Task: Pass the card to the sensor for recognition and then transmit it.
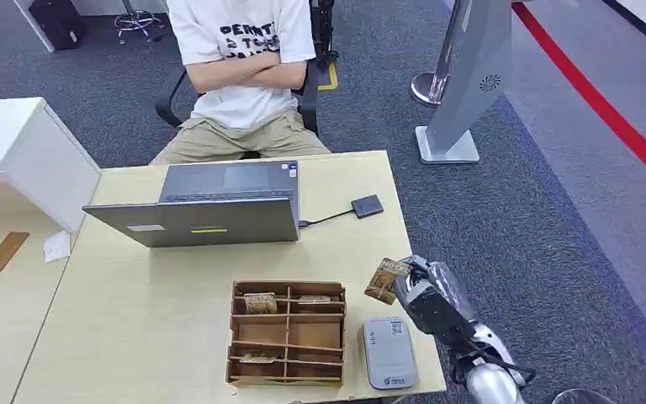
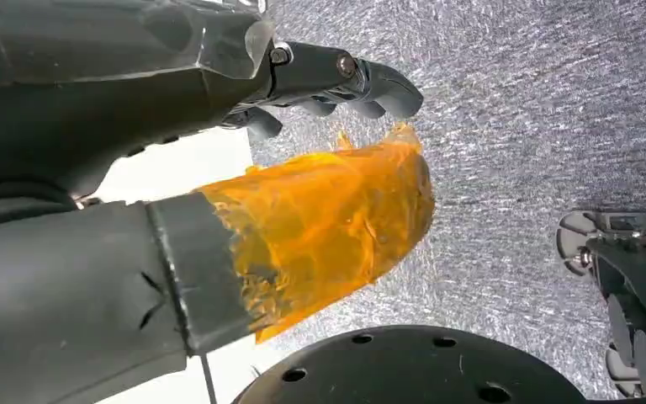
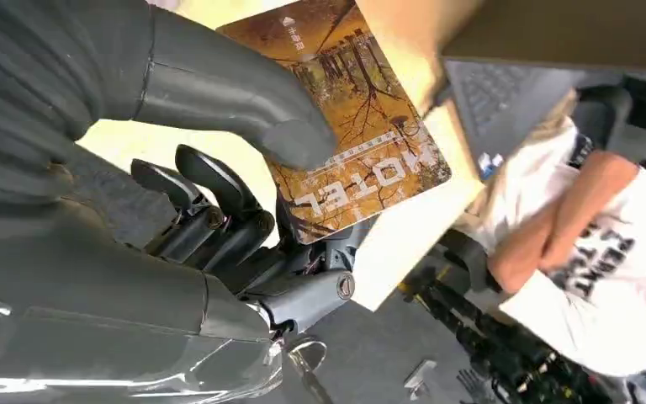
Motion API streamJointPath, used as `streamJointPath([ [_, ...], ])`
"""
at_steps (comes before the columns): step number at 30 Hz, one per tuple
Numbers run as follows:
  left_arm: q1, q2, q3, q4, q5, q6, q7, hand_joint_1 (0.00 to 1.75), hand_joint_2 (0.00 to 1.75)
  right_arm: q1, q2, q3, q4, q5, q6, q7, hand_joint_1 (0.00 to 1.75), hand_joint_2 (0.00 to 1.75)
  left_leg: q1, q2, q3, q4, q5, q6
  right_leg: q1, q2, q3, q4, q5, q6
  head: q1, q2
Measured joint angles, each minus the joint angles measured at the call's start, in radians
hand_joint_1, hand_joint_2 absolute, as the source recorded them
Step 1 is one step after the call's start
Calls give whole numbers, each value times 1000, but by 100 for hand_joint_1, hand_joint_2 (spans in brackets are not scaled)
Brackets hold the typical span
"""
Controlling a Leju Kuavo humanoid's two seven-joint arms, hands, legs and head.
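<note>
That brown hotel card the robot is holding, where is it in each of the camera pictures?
Head view: the card sits in the right hand, over the table's right edge, above the grey sensor.
Left wrist view: not in it.
Right wrist view: the card lies upper centre, under the thumb.
Shared landmark: the laptop.

Laptop (image 1: 219, 206) open on table (image 1: 135, 286), wooden organizer (image 1: 288, 332) nr front, person (image 1: 240, 76) seated behind.

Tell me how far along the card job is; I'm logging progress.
Done: the right hand holds the card, lifted off the table. In hand: it hangs above and beyond the grey sensor. Left: present it to the sensor, then pass it on.
</note>
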Motion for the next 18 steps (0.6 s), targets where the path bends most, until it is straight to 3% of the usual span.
streamJointPath([
  [18,0,1,0,0,-9,0,-6,0,0,0,-114,36,60,71,51,29,175,175,0,0,0,0,0,0,0,0,0,0,0,0,0,0],
])
